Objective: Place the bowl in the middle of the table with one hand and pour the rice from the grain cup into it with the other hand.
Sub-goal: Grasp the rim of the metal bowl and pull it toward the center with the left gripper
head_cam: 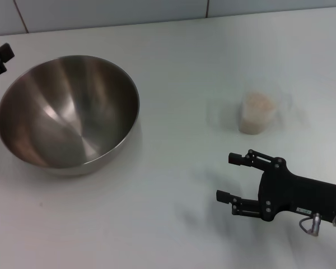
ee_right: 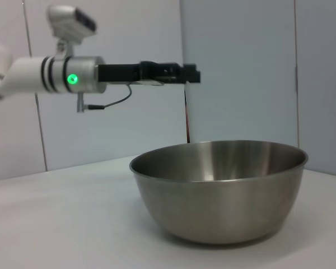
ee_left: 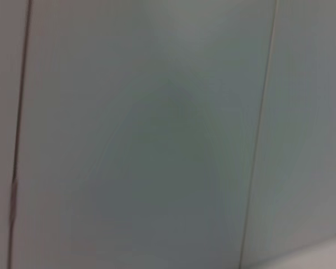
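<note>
Nearest the robot, the right gripper (head_cam: pixel 228 177) hovers low over the white table (head_cam: pixel 173 224) on the right side, its two black fingers spread apart and holding nothing, pointing toward the table's middle. Just beyond it stands the grain cup (head_cam: pixel 256 114), a small clear plastic cup filled nearly to the brim with pale rice (head_cam: pixel 257 103), upright and untouched. Well apart on the left sits the bowl (head_cam: pixel 67 112), a wide shiny steel bowl, empty, still off to the side, not central. At the far left edge, the left gripper (head_cam: pixel 0 59) hangs above and behind the bowl's rim; its fingers are open. Judged from this, the bowl move comes first: grip the rim firmly, slide or lift it level to centre, keeping clear of the full cup.
</note>
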Robot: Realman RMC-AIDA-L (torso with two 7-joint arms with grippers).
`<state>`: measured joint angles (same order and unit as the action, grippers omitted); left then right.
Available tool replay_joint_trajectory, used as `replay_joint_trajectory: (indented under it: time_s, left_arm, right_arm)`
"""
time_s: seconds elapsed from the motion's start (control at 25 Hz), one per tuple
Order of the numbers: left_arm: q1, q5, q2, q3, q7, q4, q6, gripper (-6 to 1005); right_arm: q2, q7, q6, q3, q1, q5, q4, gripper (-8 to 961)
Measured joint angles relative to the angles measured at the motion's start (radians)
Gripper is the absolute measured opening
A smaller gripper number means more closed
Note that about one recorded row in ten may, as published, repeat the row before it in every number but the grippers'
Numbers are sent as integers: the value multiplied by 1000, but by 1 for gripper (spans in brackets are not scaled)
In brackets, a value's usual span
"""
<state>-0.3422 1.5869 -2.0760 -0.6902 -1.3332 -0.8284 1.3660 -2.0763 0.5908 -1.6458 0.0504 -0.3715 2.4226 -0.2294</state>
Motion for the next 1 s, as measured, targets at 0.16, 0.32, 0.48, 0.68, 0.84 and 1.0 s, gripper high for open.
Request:
replay_joint_trajectory:
  time_s: [0.16,0.32,0.48,0.68,0.84,1.0]
  left_arm:
    - [80,114,5,-275,-276,-290,-228,863]
    - [90,291,8,-363,-473,-426,-279,863]
    - [29,543,8,-369,-682,-464,-250,863]
    - [-52,680,8,-368,-767,-404,-239,863]
    - [-85,725,9,-365,-774,-360,-237,862]
    - [-122,770,9,-363,-779,-304,-238,861]
  right_arm:
    - [1,0,-4,1,-7,-1,-1,814]
    - [2,1,-7,2,-8,-1,-1,814]
    - [2,1,-13,2,-9,-1,-1,814]
    - [2,1,-14,2,-9,-1,-1,814]
    - [2,1,-14,2,-10,1,-1,814]
    - [2,1,-14,2,-10,2,-1,814]
